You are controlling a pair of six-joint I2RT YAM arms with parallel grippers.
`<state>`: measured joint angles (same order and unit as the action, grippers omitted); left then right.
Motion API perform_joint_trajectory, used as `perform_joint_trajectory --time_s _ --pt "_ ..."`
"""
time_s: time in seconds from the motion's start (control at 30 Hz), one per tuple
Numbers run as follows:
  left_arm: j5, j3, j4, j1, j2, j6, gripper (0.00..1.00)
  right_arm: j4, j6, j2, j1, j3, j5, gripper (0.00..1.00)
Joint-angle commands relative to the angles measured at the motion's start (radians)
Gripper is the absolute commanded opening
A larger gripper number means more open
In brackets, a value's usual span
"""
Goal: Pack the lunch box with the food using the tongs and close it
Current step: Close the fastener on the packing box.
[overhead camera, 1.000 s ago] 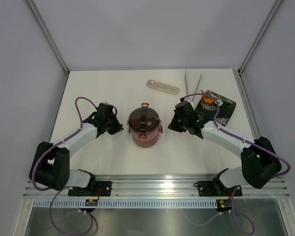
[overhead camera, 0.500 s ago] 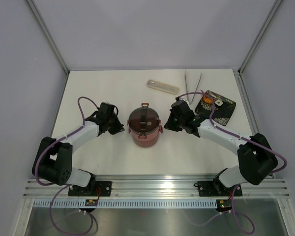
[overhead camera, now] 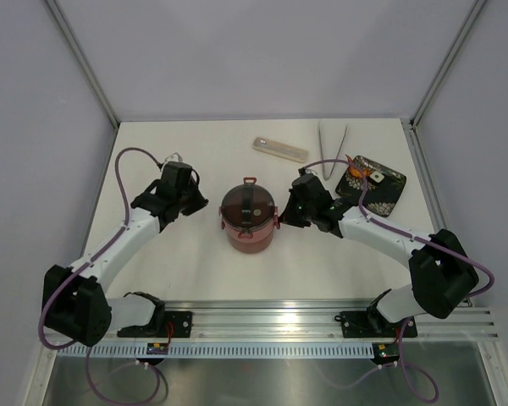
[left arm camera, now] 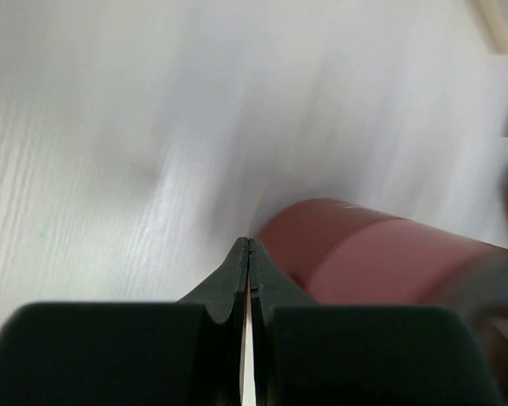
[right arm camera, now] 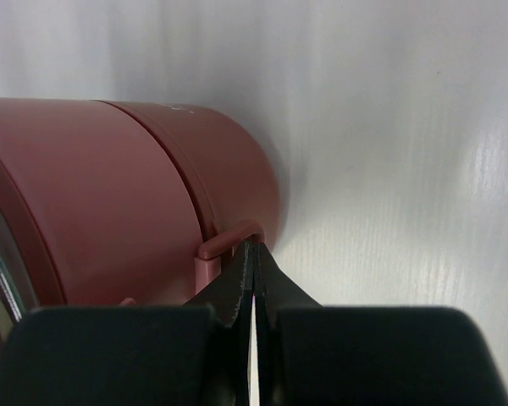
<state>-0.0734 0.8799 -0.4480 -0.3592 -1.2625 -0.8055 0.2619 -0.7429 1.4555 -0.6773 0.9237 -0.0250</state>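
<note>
Popping the latch [right arm camera: 227, 242] needs a gentle push. The right gripper [right arm camera: 252, 254], jaws shut tight, is right at it on the lunch box [overhead camera: 249, 216], mid counter [overhead camera: 195, 271]. The left gripper [left arm camera: 249, 248], jaws shut, sits beside.

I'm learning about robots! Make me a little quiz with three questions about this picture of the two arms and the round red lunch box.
1. True or false: the left gripper and the right gripper are both shut, one on each side of the lunch box.
2. Where is the food that you can see?
A. on the black tray
B. on top of the lunch box
C. in a gripper
3. Fill the gap: the silver ___ lie near the black tray, and no gripper holds them.

Key: 1 true; 2 A; 3 tongs.
</note>
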Motion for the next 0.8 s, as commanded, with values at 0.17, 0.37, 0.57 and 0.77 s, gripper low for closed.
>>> perform_joint_trajectory --time_s 0.17,0.37,0.57,0.77 --pt "-0.249 0.431 -0.216 -0.286 -0.038 0.258 0.0 0.068 -0.006 -0.084 0.015 0.003 -0.133 0.0" --pt "-0.258 0.596 -0.297 -0.432 -0.142 0.35 0.0 0.115 -0.007 -0.185 0.074 -0.052 -0.164 0.02" --pt "-0.275 0.708 -0.351 -0.511 -0.253 0.388 0.0 0.142 -0.006 -0.244 0.107 -0.083 -0.17 0.02" --pt "-0.272 0.746 -0.374 -0.537 -0.282 0.407 0.0 0.146 -0.012 -0.264 0.107 -0.097 -0.17 0.02"
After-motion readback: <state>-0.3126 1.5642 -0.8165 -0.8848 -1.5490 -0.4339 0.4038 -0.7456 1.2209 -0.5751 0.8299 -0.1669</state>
